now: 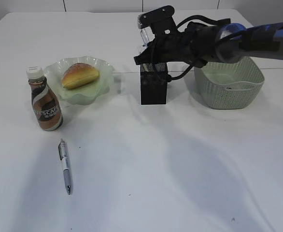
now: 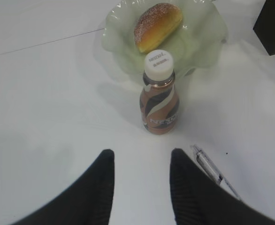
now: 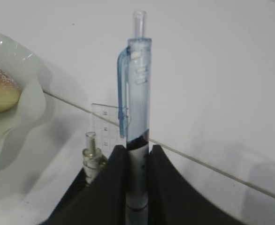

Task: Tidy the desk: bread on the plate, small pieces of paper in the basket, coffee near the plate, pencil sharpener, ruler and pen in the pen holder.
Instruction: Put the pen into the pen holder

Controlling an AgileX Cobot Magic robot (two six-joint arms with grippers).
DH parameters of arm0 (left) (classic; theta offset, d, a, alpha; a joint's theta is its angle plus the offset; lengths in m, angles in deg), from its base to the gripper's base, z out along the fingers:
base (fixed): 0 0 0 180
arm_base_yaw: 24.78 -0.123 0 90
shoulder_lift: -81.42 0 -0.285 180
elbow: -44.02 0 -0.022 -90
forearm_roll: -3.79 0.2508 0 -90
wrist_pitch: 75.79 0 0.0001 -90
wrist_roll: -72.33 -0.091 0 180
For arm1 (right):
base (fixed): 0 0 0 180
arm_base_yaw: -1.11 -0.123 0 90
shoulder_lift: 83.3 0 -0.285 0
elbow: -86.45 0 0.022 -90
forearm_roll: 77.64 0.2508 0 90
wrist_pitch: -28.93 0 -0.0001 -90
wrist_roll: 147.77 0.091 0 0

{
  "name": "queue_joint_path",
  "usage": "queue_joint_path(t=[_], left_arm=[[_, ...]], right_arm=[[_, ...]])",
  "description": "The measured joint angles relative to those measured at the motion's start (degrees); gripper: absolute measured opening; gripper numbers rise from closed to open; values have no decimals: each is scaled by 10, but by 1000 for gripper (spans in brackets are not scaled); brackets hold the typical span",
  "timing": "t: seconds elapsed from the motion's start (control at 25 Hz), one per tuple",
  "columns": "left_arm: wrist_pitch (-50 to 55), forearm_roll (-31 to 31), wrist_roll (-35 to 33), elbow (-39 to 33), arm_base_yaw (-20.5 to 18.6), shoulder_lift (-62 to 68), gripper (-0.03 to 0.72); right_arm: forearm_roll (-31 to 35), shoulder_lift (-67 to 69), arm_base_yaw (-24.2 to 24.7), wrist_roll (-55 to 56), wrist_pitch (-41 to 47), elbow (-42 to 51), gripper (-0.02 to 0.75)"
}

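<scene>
My right gripper [image 1: 144, 57] is shut on a light blue pen [image 3: 135, 93] and holds it upright just above the black mesh pen holder [image 1: 154, 89]. A clear ruler [image 3: 102, 124] and another clear pen [image 3: 93, 157] stand in the holder. The bread [image 1: 79, 75] lies on the green wavy plate [image 1: 102, 86]. The brown coffee bottle [image 1: 45, 101] stands next to the plate. A silver pen [image 1: 65, 166] lies on the table in front of the bottle. My left gripper [image 2: 140, 157] is open and empty, well above the table before the bottle [image 2: 159, 98] and left of the silver pen [image 2: 212, 171]. No pencil sharpener shows.
A pale green woven basket [image 1: 228, 89] stands right of the pen holder, under my right arm. The white table has a seam line running behind the plate. The left arm does not show in the exterior view.
</scene>
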Motion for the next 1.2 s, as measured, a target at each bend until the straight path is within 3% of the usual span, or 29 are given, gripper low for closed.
queue_joint_path(t=[0.44, 0.84, 1.2], left_arm=[[-4, 0, 0, 0, 0, 0, 275], [-5, 0, 0, 0, 0, 0, 275], [-12, 0, 0, 0, 0, 0, 275]], right_arm=[[0, 0, -2, 0, 13, 0, 113], [13, 0, -8, 0, 50, 0, 189], [27, -10, -29, 0, 74, 0, 209]])
